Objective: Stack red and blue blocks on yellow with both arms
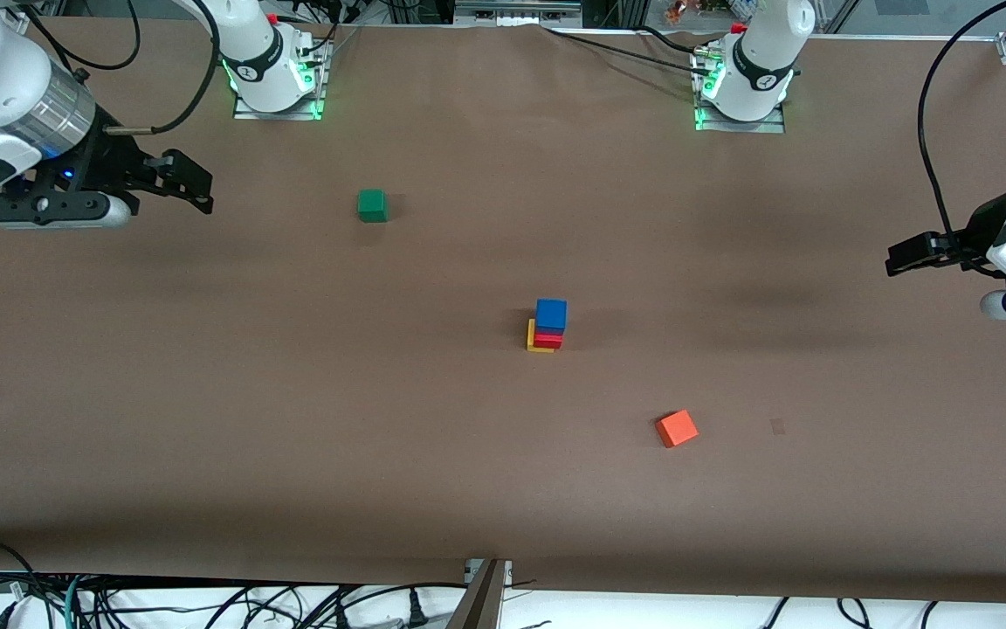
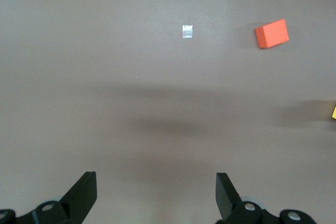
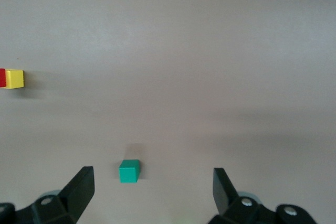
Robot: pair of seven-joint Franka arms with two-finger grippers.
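In the front view a stack stands at mid-table: the blue block (image 1: pixel 551 313) on the red block (image 1: pixel 547 338) on the yellow cube (image 1: pixel 534 336). My right gripper (image 1: pixel 196 187) is open and empty, up over the right arm's end of the table. My left gripper (image 1: pixel 898 259) is open and empty, up over the left arm's end. The right wrist view shows its open gripper (image 3: pixel 152 182), the yellow cube (image 3: pixel 14 78) and a sliver of red (image 3: pixel 2 77) at the frame edge. The left wrist view shows its open gripper (image 2: pixel 156 184) and a yellow sliver (image 2: pixel 334 111).
A green cube (image 1: pixel 372 205) lies farther from the front camera than the stack, toward the right arm's end; it also shows in the right wrist view (image 3: pixel 129 171). An orange-red cube (image 1: pixel 676 428) lies nearer, toward the left arm's end, also in the left wrist view (image 2: pixel 271 33). A small tape patch (image 2: pixel 187 31) lies beside it.
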